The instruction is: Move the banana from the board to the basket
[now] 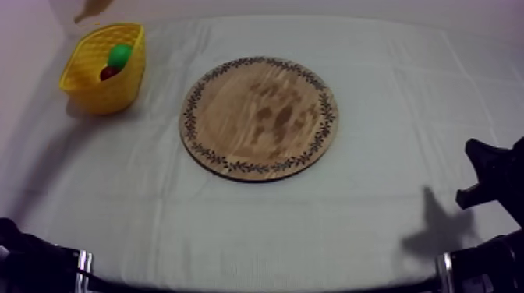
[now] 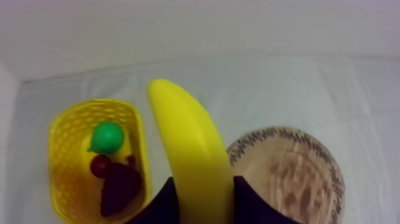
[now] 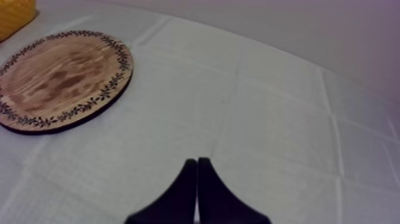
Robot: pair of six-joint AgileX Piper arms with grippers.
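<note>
L gripper (image 2: 202, 189): jaws clamped round banana (image 2: 189, 143) at one end, near yellow basket (image 2: 58, 173). Prob. light, stiff, slick; mid-body hold safer. R gripper (image 3: 197, 167): jaws closed, empty.

The basket (image 1: 125, 87) stands well left of the board (image 1: 261, 117).
</note>
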